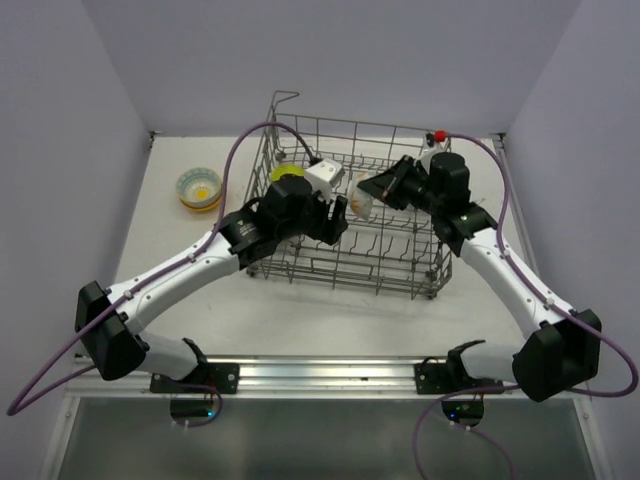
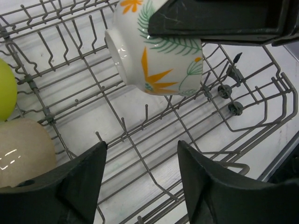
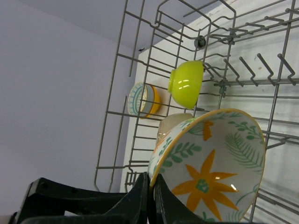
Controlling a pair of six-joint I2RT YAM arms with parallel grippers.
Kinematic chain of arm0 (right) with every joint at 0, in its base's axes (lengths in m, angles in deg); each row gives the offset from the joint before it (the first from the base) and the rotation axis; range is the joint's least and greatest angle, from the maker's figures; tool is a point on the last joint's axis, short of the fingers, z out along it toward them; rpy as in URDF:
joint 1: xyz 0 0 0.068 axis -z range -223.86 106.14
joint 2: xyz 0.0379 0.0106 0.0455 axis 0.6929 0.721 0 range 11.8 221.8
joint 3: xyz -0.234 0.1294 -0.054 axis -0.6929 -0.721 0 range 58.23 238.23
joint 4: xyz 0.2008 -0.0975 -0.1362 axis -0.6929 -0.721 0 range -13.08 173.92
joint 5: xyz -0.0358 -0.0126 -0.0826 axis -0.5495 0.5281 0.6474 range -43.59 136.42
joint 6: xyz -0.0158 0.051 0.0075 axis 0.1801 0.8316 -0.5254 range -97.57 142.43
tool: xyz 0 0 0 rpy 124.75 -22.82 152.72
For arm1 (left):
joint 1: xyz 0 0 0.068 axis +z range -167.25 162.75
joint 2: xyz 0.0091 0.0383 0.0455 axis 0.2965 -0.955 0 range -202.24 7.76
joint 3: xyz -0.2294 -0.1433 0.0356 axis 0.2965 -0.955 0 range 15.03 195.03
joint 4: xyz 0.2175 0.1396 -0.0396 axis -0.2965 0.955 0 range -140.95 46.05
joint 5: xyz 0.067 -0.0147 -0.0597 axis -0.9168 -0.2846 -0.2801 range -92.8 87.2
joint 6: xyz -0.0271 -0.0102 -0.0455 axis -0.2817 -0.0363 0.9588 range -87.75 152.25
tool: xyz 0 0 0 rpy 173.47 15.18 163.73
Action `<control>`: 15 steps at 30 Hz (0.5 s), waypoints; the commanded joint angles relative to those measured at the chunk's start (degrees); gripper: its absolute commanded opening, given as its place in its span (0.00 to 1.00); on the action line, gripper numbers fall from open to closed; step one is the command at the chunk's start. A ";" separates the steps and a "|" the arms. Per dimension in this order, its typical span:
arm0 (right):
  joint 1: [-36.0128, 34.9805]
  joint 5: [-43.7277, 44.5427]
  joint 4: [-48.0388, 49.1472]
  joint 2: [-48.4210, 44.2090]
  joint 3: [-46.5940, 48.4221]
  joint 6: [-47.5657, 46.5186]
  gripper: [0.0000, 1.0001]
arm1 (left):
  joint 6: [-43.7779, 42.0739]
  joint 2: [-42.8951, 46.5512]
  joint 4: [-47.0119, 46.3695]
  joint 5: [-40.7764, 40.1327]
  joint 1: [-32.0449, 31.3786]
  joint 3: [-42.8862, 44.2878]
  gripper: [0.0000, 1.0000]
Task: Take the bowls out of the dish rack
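Tabletop (image 1: 330, 325) first, since it's the biggest thing we've got. It's white, with the grey wire dish rack (image 1: 345, 275) sitting about mid-way across it in the overhead view and both arms reaching into the rack. Left of the rack, out on the tabletop, sits a pale bowl stacked on an orange-yellow one (image 1: 199, 188). The right wrist view catches it through the rack's end wall and shows us blue stripes on its inside, which we can barely make out from overhead.

Inside the rack we count three bowls. The floral bowl (image 3: 210, 172), white with orange flowers and green fronds, hangs tipped on its side over the tines, around the middle of the rack. The right gripper (image 3: 150, 186) is pinching its yellow rim, and only the right wrist view shows that pinch properly. From the left wrist view we just get a black finger lying across the bowl's outer wall. The lime-yellow bowl (image 3: 187, 84) and the beige bowl (image 2: 23, 149) sit next to each other near the rack's left end; touching or not, we can't tell.

The left gripper (image 2: 140, 179) is spread wide with nothing between its fingers, hovering over the rack floor near the floral bowl.
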 commanded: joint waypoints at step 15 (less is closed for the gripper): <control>-5.76 13.83 9.45 -7.90 -7.41 16.40 0.00 | 3.37 -6.36 -10.49 -14.19 -9.04 1.69 1.00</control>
